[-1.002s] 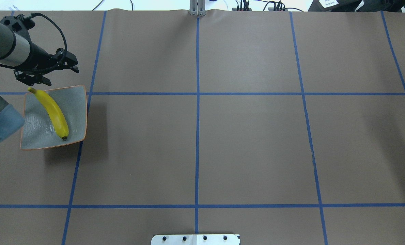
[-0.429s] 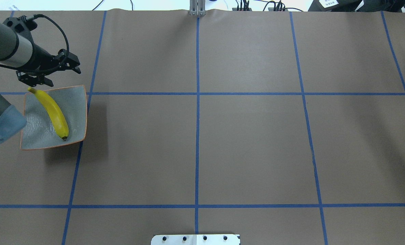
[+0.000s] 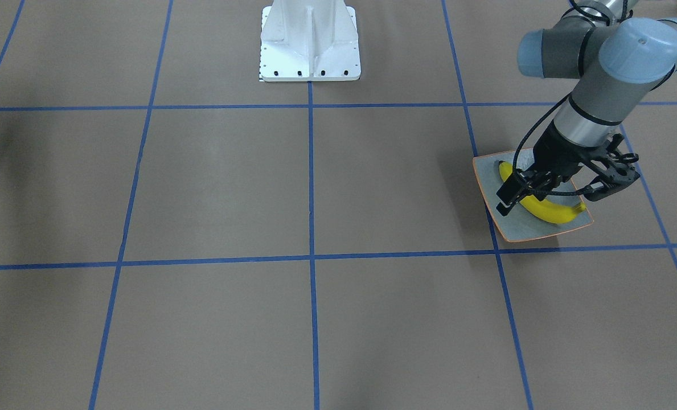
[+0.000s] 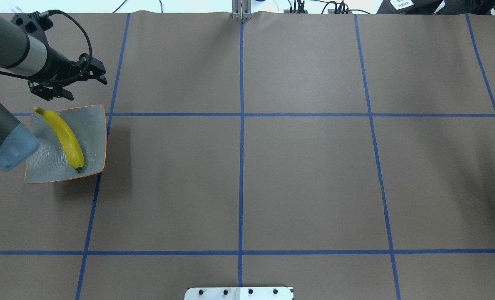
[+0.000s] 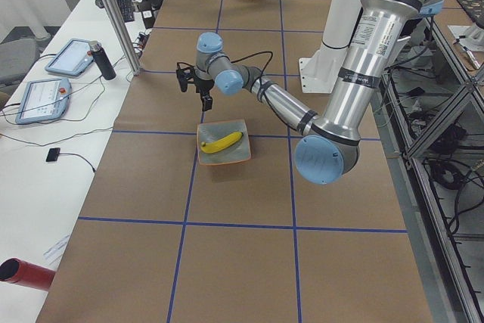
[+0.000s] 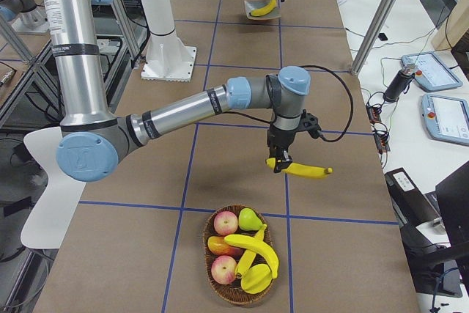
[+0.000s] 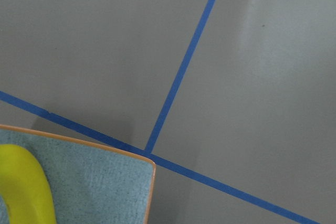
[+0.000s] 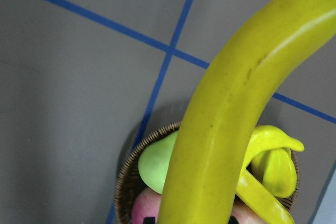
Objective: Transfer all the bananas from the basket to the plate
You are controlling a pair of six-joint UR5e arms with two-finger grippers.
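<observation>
The grey-blue plate (image 4: 93, 125) with an orange rim sits at the table's far left; it also shows in the front view (image 3: 543, 232). One yellow banana (image 4: 66, 137) lies across it (image 3: 549, 212). My left gripper (image 4: 70, 81) is open and empty, raised just past the plate's far edge (image 3: 552, 196). My right gripper (image 6: 278, 160) is shut on a second banana (image 6: 304, 171), held in the air above the table just beyond the wicker basket (image 6: 212, 284). The right wrist view is filled by this banana (image 8: 231, 108). More bananas (image 6: 253, 248) lie in the basket.
The basket also holds apples (image 6: 225, 222) and a green pear (image 6: 250, 218). The robot's white base (image 3: 310, 40) stands at the table's near middle. Aluminium posts (image 6: 377, 23), tablets (image 6: 443, 119) and a red bottle (image 5: 26, 274) are along the operators' side.
My left gripper has moved a little right and farther from the plate, still open. The banana on the plate has not moved.
</observation>
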